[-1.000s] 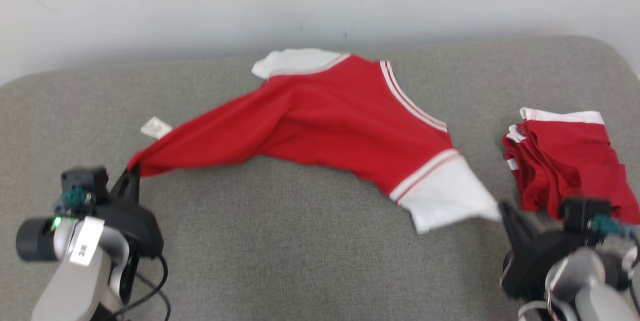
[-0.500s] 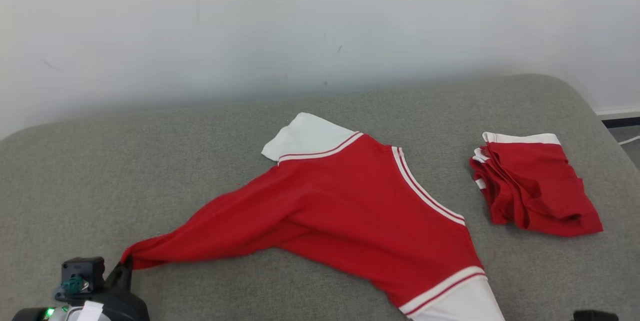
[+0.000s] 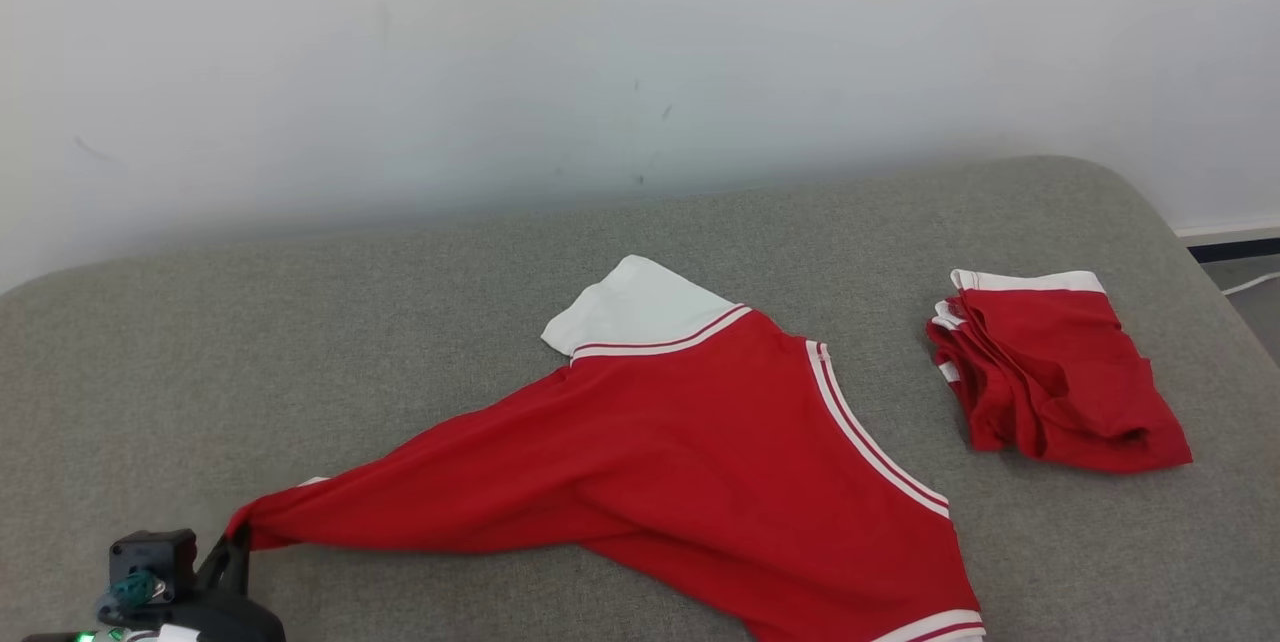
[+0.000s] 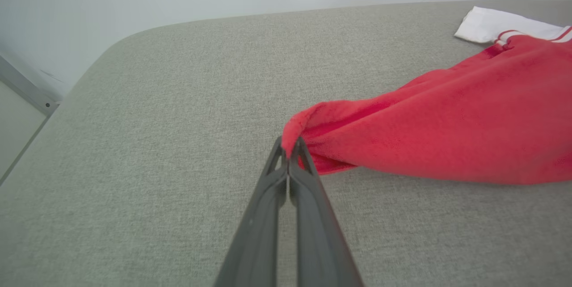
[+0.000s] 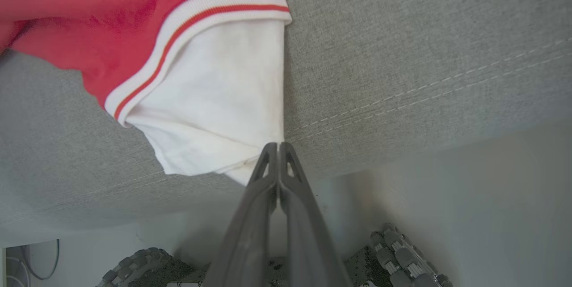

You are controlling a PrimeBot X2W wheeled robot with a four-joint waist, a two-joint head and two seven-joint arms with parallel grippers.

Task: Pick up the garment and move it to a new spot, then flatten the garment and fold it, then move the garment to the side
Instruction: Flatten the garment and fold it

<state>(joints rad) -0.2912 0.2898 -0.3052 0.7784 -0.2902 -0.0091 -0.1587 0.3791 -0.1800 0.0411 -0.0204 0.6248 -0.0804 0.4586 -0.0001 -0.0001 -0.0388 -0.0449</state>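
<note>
The garment (image 3: 700,462) is a red top with white sleeve ends and striped red-and-white trim. We see it spread on the grey padded surface (image 3: 400,322), drawn out in a long slant across the near half of the head view. 1 white sleeve end (image 3: 640,307) lies flat on the far side, toward the wall (image 3: 600,52), and 2 white stripes run down a seam on the garment's right side. The red cloth looks soft and slightly fuzzy, with a few long creases.

The left tool (image 4: 289,146) has its 2 fingers pressed together on a bunched red corner, and the cloth stretches away from them. The right tool (image 5: 278,147) is clamped on the tip of the other white sleeve end (image 5: 214,112), at the near edge of the surface.

A folded pile (image 3: 1060,377) of red-and-white cloth sits apart to the right.
</note>
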